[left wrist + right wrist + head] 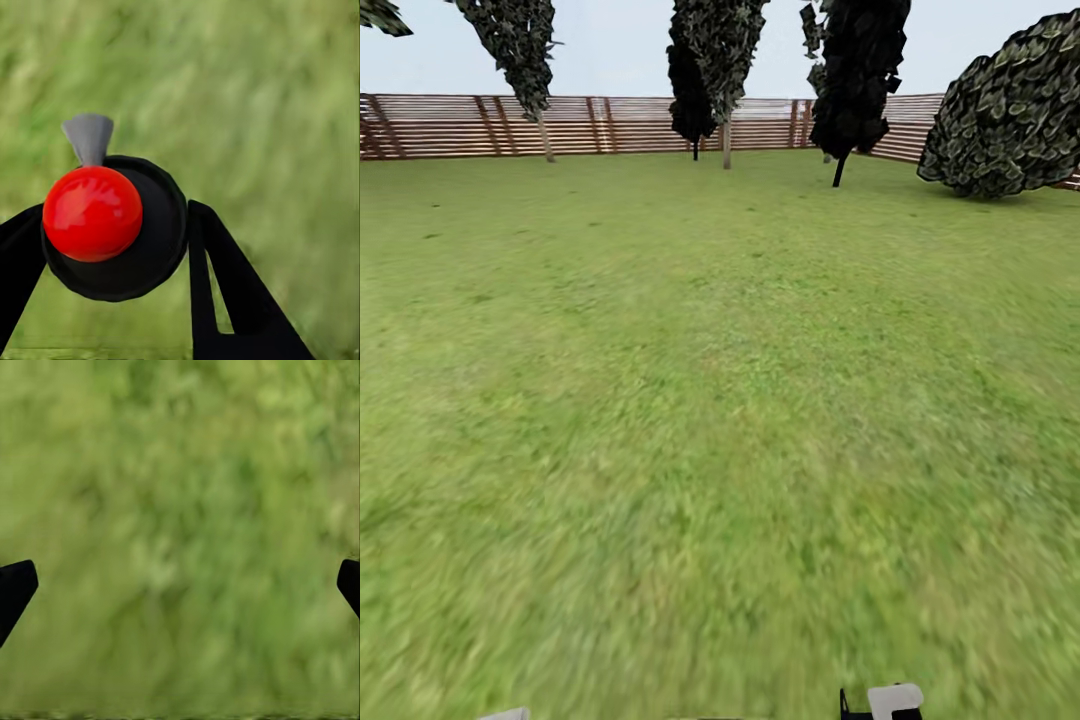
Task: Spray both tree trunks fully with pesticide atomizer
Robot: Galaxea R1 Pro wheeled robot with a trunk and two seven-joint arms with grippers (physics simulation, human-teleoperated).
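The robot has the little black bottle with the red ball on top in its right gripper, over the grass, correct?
Not quite: the left gripper holds the pesticide atomizer, as the left wrist view shows. The right gripper is open over bare grass.

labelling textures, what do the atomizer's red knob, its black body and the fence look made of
Red knob: glossy, plastic-like, with white highlights. Black body: matte, probably plastic, with no shine. Fence: brown wooden slats, seemingly unpolished; too distant to show any grain.
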